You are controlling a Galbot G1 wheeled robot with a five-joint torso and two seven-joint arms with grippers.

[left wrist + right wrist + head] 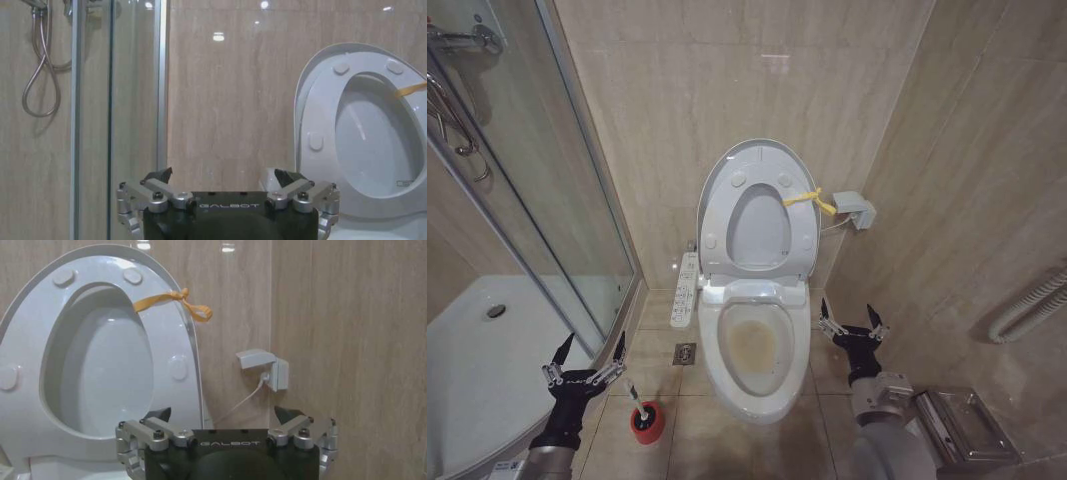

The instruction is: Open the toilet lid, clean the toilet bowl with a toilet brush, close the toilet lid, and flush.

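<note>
Toilet lid (757, 160) stands raised against the back wall, seat ring (759, 225) up with it, yellow strap (810, 200) on its right edge. Toilet bowl (752, 350) is exposed. Toilet brush (639, 405) sits in its red cup (648, 423) on the floor left of the bowl. Left gripper (587, 352) hovers near the brush, fingers apart. Right gripper (852, 318) hovers beside the bowl, fingers apart.

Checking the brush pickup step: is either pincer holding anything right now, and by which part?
Nothing is held. The left pincer hangs open above the toilet brush, which stands in its red cup; the right pincer is open beside the toilet bowl.
</note>
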